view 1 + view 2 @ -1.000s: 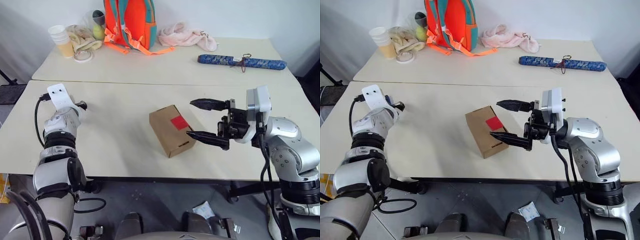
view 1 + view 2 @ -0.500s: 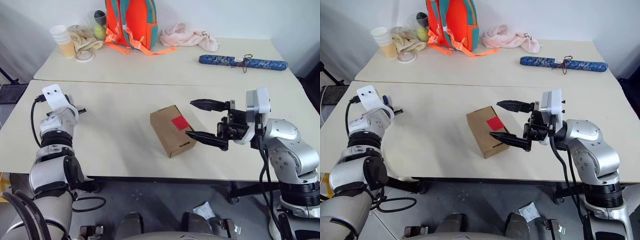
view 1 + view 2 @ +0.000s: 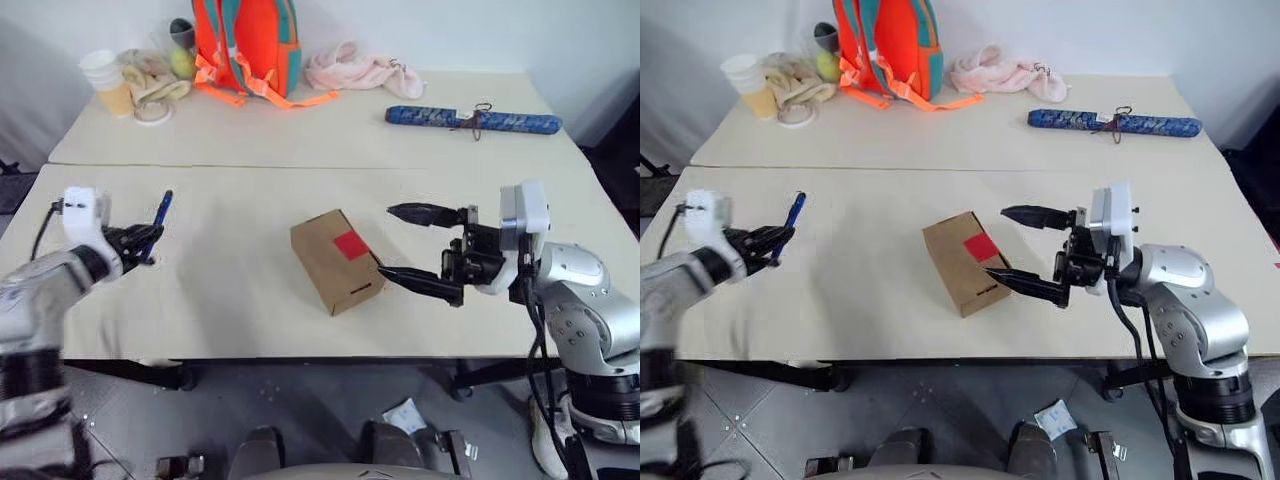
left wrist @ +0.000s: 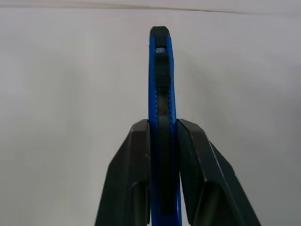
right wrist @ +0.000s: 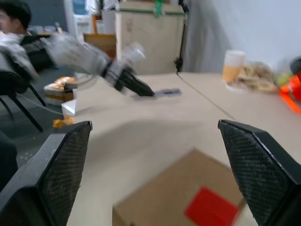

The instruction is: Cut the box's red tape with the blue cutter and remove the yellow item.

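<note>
Left pincer [image 4: 162, 141] clamped on the blue cutter [image 3: 161, 212], held above the counter [image 3: 230, 300] near its left edge. Right pincer [image 3: 400, 242] spread wide just beside the box [image 3: 335, 262], mid-counter near the front edge, the red tape [image 3: 350, 245] intact on top.

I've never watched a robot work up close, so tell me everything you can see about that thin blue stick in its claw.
The blue cutter is a slim, dark-blue stick that looks like plastic, with a black slider strip down its middle and a rounded black tip. The left claw is shut on its lower part, one black finger pressed on each side. Its free end sticks up and away from the claw, lifted off the table, well apart from the box. Whether any blade is out cannot be told.
</note>
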Controlling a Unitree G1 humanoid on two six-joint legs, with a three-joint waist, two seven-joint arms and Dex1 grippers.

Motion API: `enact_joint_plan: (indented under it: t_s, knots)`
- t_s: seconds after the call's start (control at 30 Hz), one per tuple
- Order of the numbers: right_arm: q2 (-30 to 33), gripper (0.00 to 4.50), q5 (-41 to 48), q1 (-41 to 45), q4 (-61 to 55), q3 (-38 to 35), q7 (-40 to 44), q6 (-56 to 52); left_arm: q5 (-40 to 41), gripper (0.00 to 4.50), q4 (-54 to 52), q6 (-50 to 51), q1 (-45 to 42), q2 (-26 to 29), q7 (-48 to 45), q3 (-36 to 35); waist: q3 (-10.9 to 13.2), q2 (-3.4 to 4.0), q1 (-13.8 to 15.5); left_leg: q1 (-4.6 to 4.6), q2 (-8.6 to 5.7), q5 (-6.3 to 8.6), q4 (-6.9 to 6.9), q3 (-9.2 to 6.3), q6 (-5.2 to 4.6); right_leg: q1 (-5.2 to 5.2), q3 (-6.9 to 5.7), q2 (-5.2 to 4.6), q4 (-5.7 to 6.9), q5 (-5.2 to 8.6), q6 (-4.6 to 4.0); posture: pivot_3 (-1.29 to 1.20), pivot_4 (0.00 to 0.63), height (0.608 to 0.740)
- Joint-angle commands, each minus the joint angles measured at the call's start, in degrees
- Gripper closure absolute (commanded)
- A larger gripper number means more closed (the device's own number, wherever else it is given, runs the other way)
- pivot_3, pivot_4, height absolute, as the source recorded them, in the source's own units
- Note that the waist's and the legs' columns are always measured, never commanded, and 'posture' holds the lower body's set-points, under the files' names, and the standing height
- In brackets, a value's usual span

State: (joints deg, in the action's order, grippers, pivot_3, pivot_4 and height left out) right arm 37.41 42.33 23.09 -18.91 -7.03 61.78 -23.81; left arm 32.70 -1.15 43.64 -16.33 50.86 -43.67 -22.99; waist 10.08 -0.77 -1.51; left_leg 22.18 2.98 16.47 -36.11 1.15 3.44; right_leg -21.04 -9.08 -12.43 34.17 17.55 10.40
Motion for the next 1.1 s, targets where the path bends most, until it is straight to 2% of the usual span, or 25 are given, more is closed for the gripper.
enact_joint_plan:
  t_s: [0.03,0.13,0.23,0.3,0.4,0.5,0.6,0.7,0.97,1.1]
  knots:
    - [1.3,0.00,1.9,-0.7,-3.2,-1.2,0.6,-0.7,4.7,4.04,-9.4,-4.9,7.5,5.5,-18.5,-0.8,0.0,0.07,0.4,0.00,0.00,0.00,-0.03,0.01,0.00,0.02,0.01,-0.01,0.00,0.00,0.00,0.00,0.150,0.740]
    - [3.5,0.00,2.2,-2.6,-4.7,-0.7,2.2,-2.2,-0.6,4.04,-13.2,-15.3,11.8,9.4,-28.0,5.9,0.0,0.09,1.6,0.01,0.01,0.00,-0.09,0.11,0.00,0.00,0.06,-0.01,-0.03,0.01,-0.01,0.00,0.150,0.740]
    - [7.0,0.00,0.8,-5.7,-7.0,0.6,4.5,-3.2,-9.0,4.04,-13.6,-25.1,8.9,8.1,-29.1,16.1,0.0,0.12,3.0,0.05,0.00,0.01,-0.16,0.18,-0.01,0.01,0.10,0.00,-0.14,0.01,-0.01,0.00,0.150,0.740]
    - [10.0,0.00,-1.4,-8.8,-8.7,2.0,5.8,-3.4,-15.0,4.04,-13.1,-27.7,3.1,3.8,-26.9,24.9,0.0,0.15,3.5,0.08,0.01,0.01,-0.21,0.20,-0.02,0.00,0.11,0.01,-0.14,0.01,-0.01,0.00,0.150,0.740]
    - [12.3,0.00,-3.3,-12.3,-10.4,2.8,5.1,-3.9,-22.9,4.04,-12.4,-30.1,-3.3,-0.6,-25.1,33.5,0.0,0.07,4.1,0.22,-0.01,0.03,-0.46,0.21,-0.06,-0.02,0.11,0.01,-0.11,0.00,-0.01,0.00,0.150,0.740]
    - [13.3,0.00,-7.5,-14.9,-11.0,5.0,3.7,-2.9,-29.0,4.04,-13.0,-25.6,-9.7,-5.6,-22.9,41.6,0.0,0.06,4.0,0.23,0.00,0.05,-0.54,0.22,-0.09,-0.04,0.11,0.01,-0.06,-0.01,0.00,0.00,0.150,0.740]
    - [12.3,0.57,-9.9,-16.0,-11.7,7.4,2.4,-2.4,-31.2,4.04,-12.5,-20.5,-13.2,-9.7,-22.5,46.5,0.0,0.06,3.8,0.24,0.00,0.06,-0.64,0.22,-0.10,-0.03,0.11,0.00,-0.03,-0.01,0.00,0.00,0.150,0.740]
    - [11.1,1.64,-11.5,-15.2,-13.0,10.6,-0.5,-4.5,-33.2,4.04,-11.5,-15.1,-16.3,-13.6,-20.6,49.4,0.0,0.05,3.8,0.24,0.01,0.07,-0.65,0.21,-0.12,-0.02,0.10,0.00,-0.02,-0.01,0.00,0.00,0.150,0.740]
    - [7.2,4.47,-14.0,-10.9,-13.7,16.8,-6.4,-9.6,-34.1,4.04,-13.4,-2.4,-20.1,-16.4,-19.7,53.8,0.0,0.06,4.2,0.22,0.01,0.11,-0.88,0.21,-0.19,0.14,0.10,-0.01,-0.01,-0.01,0.00,0.00,0.150,0.740]
    - [5.7,4.47,-19.2,-8.8,-11.2,21.1,-9.1,-9.7,-34.3,4.04,-15.1,0.0,-19.9,-16.2,-19.1,54.9,0.0,0.06,4.5,0.22,0.01,0.19,-1.00,0.20,-0.30,0.26,0.09,-0.02,-0.08,-0.01,0.00,0.00,0.150,0.740]
